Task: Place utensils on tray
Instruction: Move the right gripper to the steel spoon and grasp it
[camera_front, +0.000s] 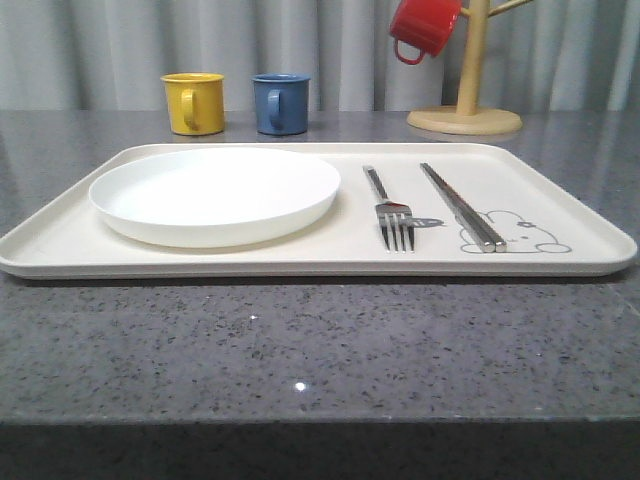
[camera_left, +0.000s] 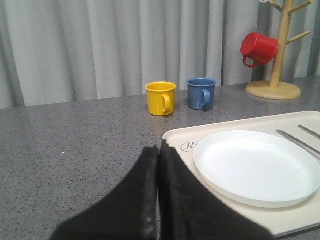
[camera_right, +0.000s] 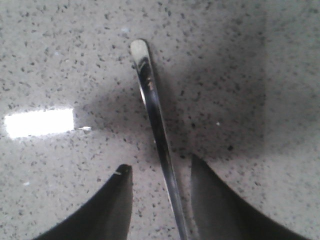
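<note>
The cream tray (camera_front: 300, 268) lies across the grey counter. On it are the round white plate (camera_front: 215, 190) at the left, the steel fork (camera_front: 390, 210) in the middle and the pair of chopsticks (camera_front: 460, 205) beside the rabbit drawing. In the left wrist view my left gripper (camera_left: 159, 150) is shut on nothing, hovering by the tray's corner (camera_left: 180, 137) next to the plate (camera_left: 257, 167). In the right wrist view my right gripper (camera_right: 160, 162) is open and straddles a slim steel spoon handle (camera_right: 150, 95) that lies flat on the counter. The handle is nearer one finger. The spoon's bowl is out of view.
A yellow mug (camera_front: 194, 102) and a blue mug (camera_front: 280, 103) stand behind the tray. At the back right a wooden mug tree (camera_front: 470, 95) holds a red mug (camera_front: 422, 27). A grey curtain closes the back. The counter's front edge (camera_front: 320, 420) is near.
</note>
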